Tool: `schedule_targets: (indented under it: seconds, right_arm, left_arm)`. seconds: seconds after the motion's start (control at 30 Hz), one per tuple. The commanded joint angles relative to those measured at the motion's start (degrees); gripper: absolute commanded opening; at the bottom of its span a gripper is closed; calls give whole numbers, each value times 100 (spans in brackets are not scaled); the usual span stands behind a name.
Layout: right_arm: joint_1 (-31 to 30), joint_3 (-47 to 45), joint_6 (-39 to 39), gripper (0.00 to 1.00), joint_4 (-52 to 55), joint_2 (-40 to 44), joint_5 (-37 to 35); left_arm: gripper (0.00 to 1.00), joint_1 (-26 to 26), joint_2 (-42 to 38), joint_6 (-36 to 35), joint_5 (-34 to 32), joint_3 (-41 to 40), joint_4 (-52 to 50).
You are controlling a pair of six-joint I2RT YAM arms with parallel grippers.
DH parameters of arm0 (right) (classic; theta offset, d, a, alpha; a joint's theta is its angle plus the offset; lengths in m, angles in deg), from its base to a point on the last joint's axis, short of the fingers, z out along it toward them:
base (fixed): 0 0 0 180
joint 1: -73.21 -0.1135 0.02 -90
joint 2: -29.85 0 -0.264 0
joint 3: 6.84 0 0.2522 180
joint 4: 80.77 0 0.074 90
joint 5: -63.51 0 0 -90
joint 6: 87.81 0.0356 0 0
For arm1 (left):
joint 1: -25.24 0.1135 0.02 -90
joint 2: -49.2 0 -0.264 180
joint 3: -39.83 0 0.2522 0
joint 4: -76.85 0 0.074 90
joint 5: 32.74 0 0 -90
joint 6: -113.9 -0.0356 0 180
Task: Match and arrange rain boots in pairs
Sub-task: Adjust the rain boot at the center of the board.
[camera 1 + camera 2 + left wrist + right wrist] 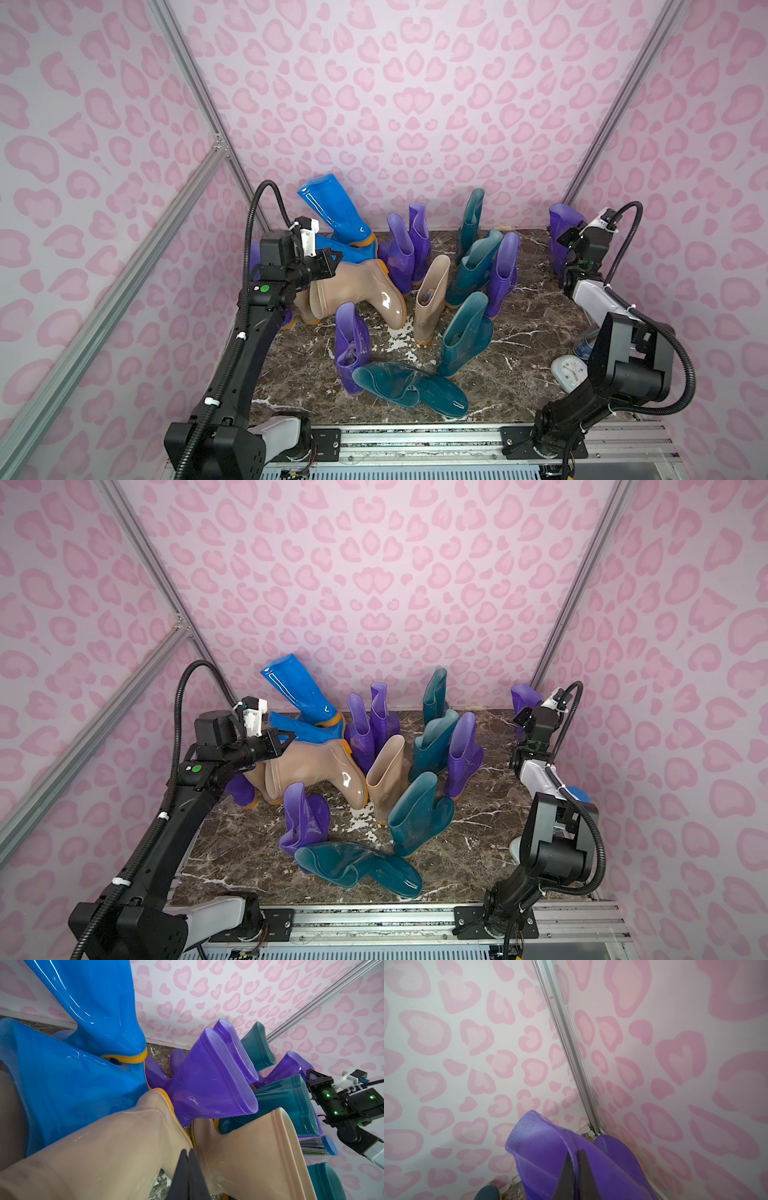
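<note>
Right claw: pinched narrow on the rim of a purple boot, at the far right corner of the table.
Left claw: fingers together, apparently empty, just above a lying beige boot.
Other boots: jumbled mid-table, unpaired.
Risk: the soft rim may slip free; the left arm may topple the leaning blue boot.

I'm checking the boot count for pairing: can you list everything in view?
blue boots: two, bright blue, back left.
purple boots: six, purple, scattered, one in the far right corner.
teal boots: four, dark teal, middle and front.
beige boots: at least three, beige, centre left.
clock: one, white, near right.
cylinder: one, blue-capped, by the clock.
table: one, dark marble.
left gripper: shut, empty, over the beige boots.
right gripper: shut on the corner purple boot.
</note>
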Motion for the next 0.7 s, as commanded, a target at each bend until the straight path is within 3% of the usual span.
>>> schedule_targets:
  seconds: [0.0, 0.37, 0.67]
  right_arm:
    - [13, -46, 63, 0, -510, -28, 340]
    - [14, -178, 19, 0, -598, 376, 683]
    - [170, -381, 368, 0, -572, 268, 503]
  left_arm:
    - [4, 10, -42, -3, 43, -22, 196]
    - [4, 10, -49, 15, 65, -34, 215]
    - [4, 10, -40, 49, 86, -34, 223]
